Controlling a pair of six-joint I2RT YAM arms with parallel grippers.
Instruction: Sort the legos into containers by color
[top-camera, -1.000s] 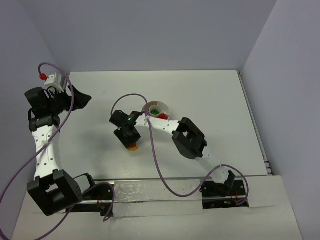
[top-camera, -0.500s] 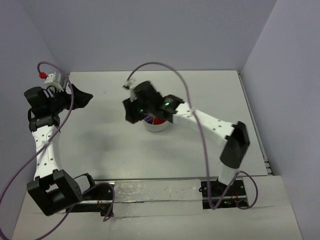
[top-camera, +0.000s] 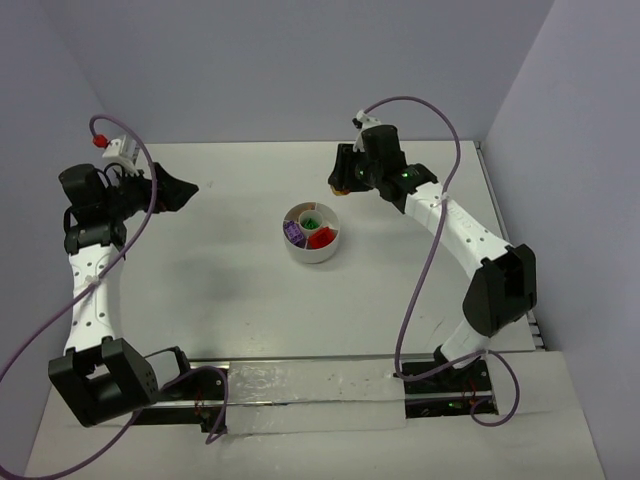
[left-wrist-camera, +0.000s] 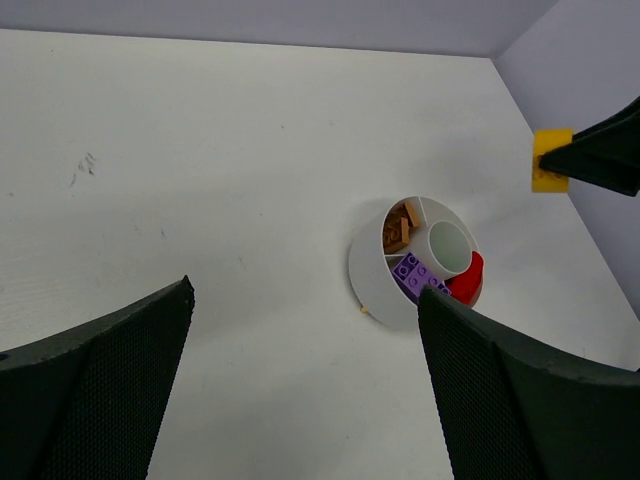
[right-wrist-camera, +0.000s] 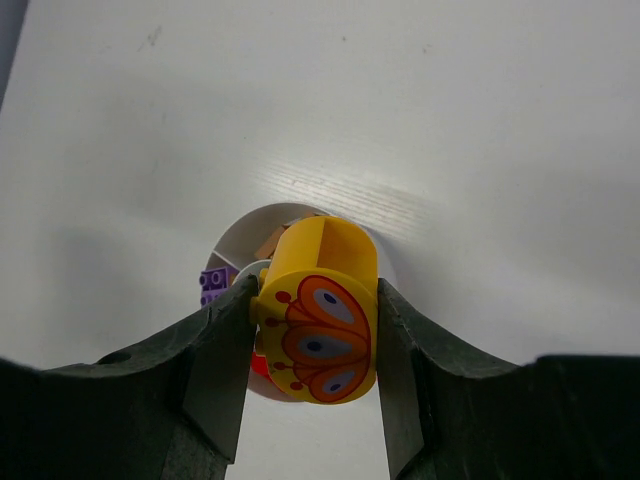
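Across the white table (top-camera: 200, 300), the right gripper (right-wrist-camera: 316, 335) hangs past the dish's far side, clamped on the round yellow-and-red brick (right-wrist-camera: 322, 300). The left gripper (left-wrist-camera: 300, 380), fingers spread wide, sits well off to the left. Mid-table, the white dish (top-camera: 312, 256) holds purple bricks (top-camera: 294, 232), red bricks and brown-orange bricks (left-wrist-camera: 397, 230) in separate wedges, with green bricks in the round middle cup.

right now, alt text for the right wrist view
The right hand grips a round yellow lego with an orange-red pattern between its dark fingers. Behind it a white dish sits on a white table, a purple brick showing inside.
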